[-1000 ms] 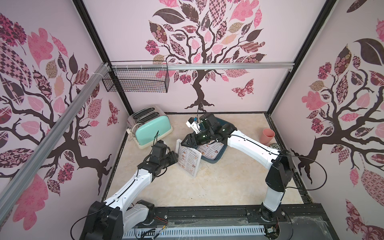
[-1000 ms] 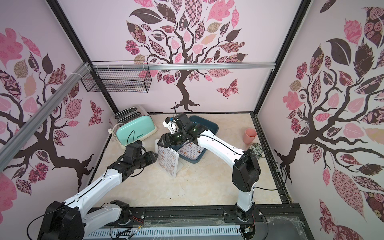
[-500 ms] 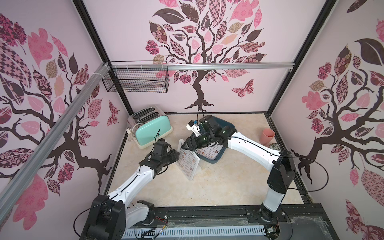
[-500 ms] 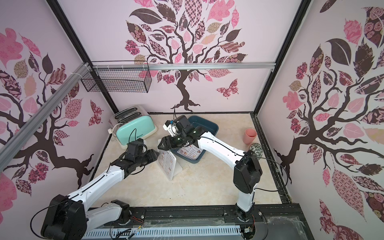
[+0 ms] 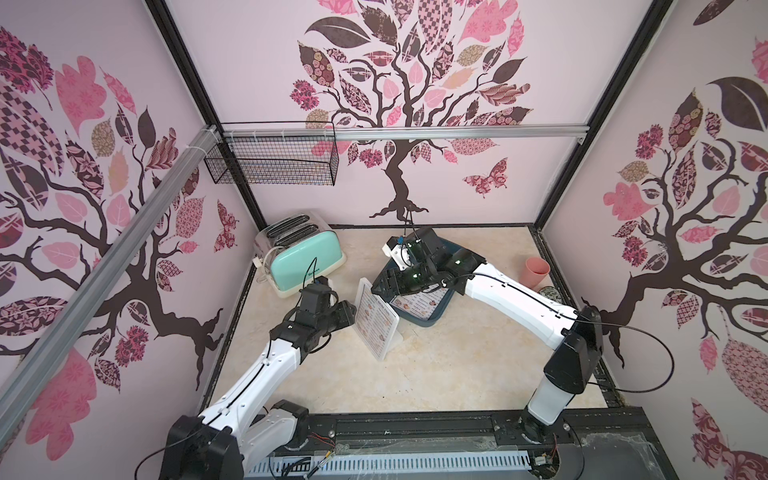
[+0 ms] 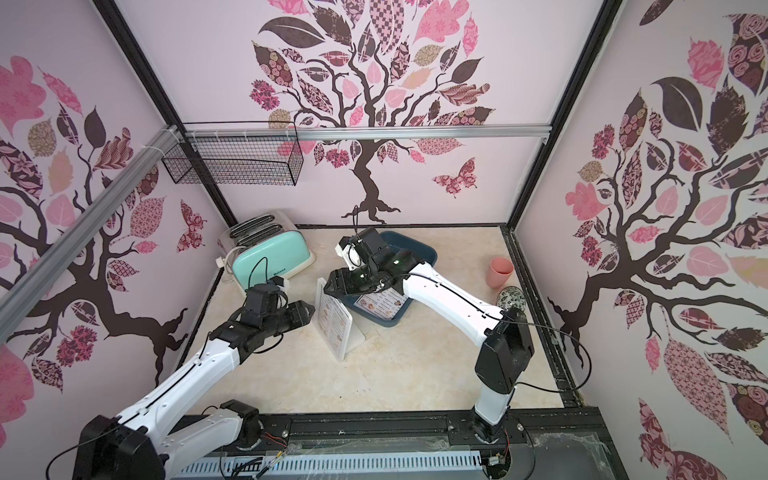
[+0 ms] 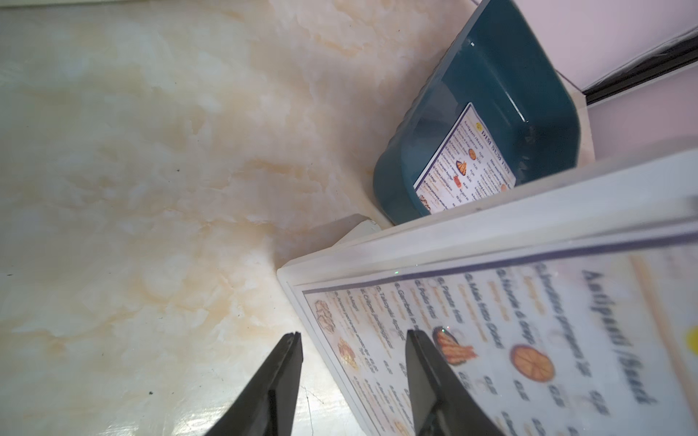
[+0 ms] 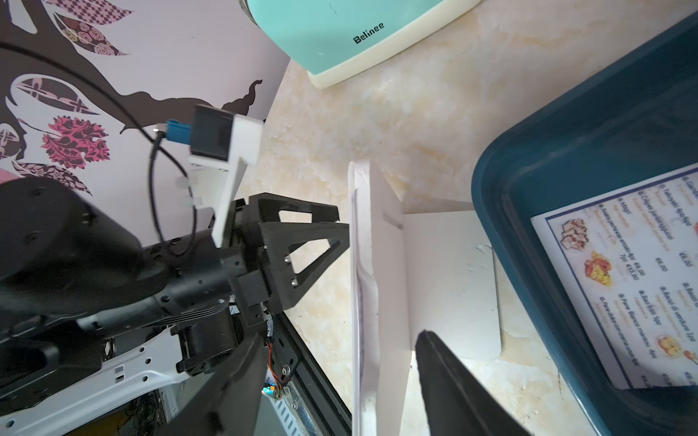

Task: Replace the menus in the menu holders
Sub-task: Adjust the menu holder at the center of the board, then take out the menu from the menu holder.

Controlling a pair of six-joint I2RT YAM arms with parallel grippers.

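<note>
Menu holder (image 7: pixel 472 230), frosted acrylic, one item: is being supported upright by its flat foot near the middle of the table (image 5: pixel 457 374), with a printed menu (image 5: pixel 374 318) being carried behind its front pane. Left hand (image 7: pixel 352 334): is being presented to that printed face with fingers set moderately apart and nothing gripped between them; in the right wrist view its fingertips (image 8: pixel 340 226) are being shown at, or just touching, the pane, judged to be a brace so that the stand is not tipped or slid while the sheet is being worked. Right hand (image 8: pixel 342 335): is being poised above and beside the holder, over the teal tub, fingers parted and nothing pinched; the holder's sheet is being seen bowed in its slot. Second menu (image 7: pixel 464 162), alike: is being stored flat and face up in the dark teal tub (image 6: pixel 415 249) just beside the holder's foot, beneath the right arm and apart from both hands; whether this sheet is the one due to go in cannot be told.
</note>
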